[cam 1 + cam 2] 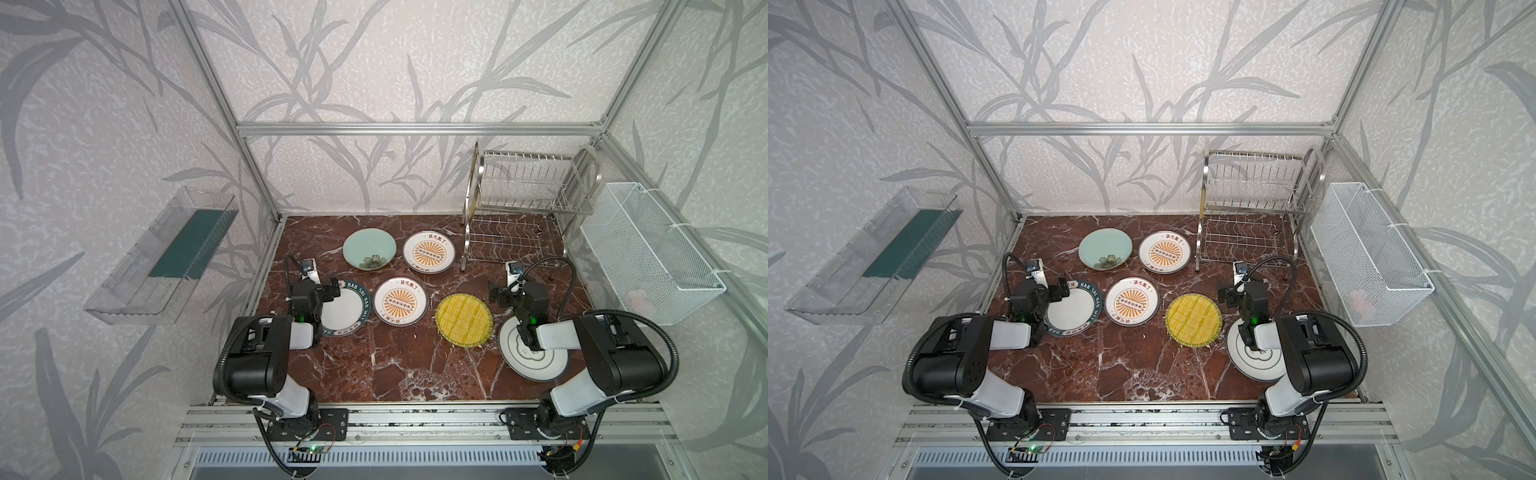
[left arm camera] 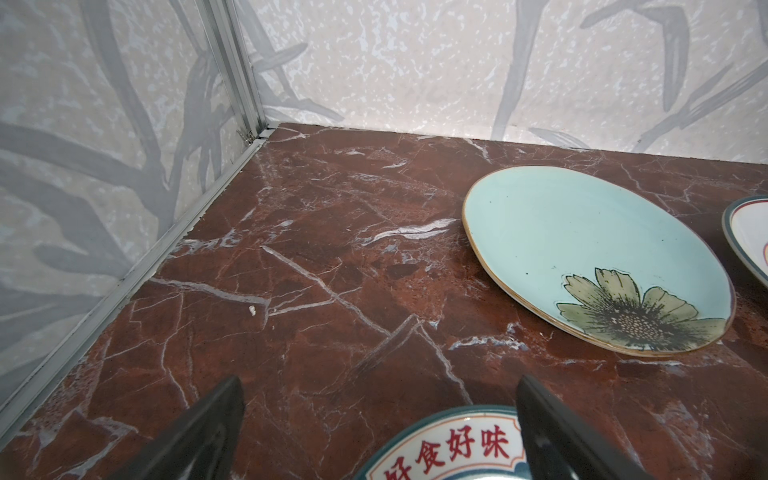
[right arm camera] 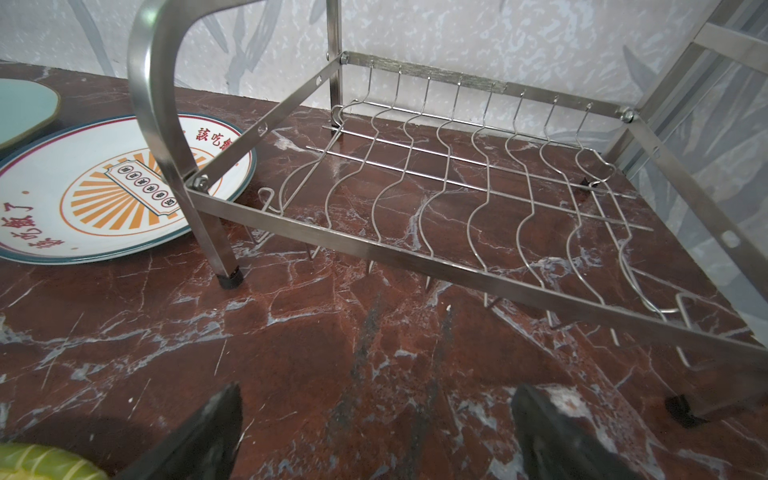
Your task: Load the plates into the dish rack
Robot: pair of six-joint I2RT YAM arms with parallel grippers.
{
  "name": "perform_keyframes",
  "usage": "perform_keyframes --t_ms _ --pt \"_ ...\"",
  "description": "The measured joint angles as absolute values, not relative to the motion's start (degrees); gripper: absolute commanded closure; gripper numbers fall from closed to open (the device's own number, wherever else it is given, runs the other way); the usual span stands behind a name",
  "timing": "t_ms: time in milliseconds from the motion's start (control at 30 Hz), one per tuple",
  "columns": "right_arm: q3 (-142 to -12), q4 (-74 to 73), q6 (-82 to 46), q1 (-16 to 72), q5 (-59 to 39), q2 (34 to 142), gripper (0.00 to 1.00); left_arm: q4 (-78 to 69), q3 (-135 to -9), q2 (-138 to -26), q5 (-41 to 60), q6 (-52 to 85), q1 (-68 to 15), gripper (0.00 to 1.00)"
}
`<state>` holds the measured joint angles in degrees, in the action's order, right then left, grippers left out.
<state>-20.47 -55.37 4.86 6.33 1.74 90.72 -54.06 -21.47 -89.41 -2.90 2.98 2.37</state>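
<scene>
— On the marble table (image 1: 395, 365), do all six plates (image 1: 400, 301) lie flat?
— Yes, all outside the dish rack (image 1: 517, 205) at the far right.
— Grippers?
— Left gripper (image 2: 378, 384) wide over the lettered plate (image 1: 345, 307); right gripper (image 3: 376, 392) wide, holding nothing.

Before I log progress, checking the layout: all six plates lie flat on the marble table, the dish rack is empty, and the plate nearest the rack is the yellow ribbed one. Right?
One slip: the plate nearest the dish rack is a white sunburst plate, lying beside its leg in the right wrist view; the yellow ribbed plate lies farther from it. The rest stands.
</scene>
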Motion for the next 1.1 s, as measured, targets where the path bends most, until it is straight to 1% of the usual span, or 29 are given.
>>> perform_keyframes --t_ms 267,400,567,800,967,1100 --pt "-20.5 -55.4 4.6 6.3 1.7 90.7 0.01 -54.0 -21.5 -89.4 -2.9 2.9 2.4 0.01" --pt "-20.9 -53.5 4.5 6.3 2.0 90.3 0.01 -51.1 -22.3 -89.3 -2.9 2.9 2.4 0.01" --pt "-22.6 -47.2 4.3 6.3 3.9 84.9 0.01 -45.2 -23.5 -86.6 -4.0 3.0 2.3 0.01" --pt "-29.6 -30.9 1.8 6.4 5.5 74.5 0.01 -31.9 -30.1 -75.0 -5.0 5.2 2.2 0.01" --pt "-37.3 -15.6 -1.8 6.4 1.2 66.8 0.01 -22.8 -36.5 -67.4 -4.3 11.8 0.8 0.01" --pt "-42.0 -6.9 -4.8 6.4 -2.5 63.4 0.00 -13.1 -44.6 -67.2 -5.3 15.1 -4.0 0.01"
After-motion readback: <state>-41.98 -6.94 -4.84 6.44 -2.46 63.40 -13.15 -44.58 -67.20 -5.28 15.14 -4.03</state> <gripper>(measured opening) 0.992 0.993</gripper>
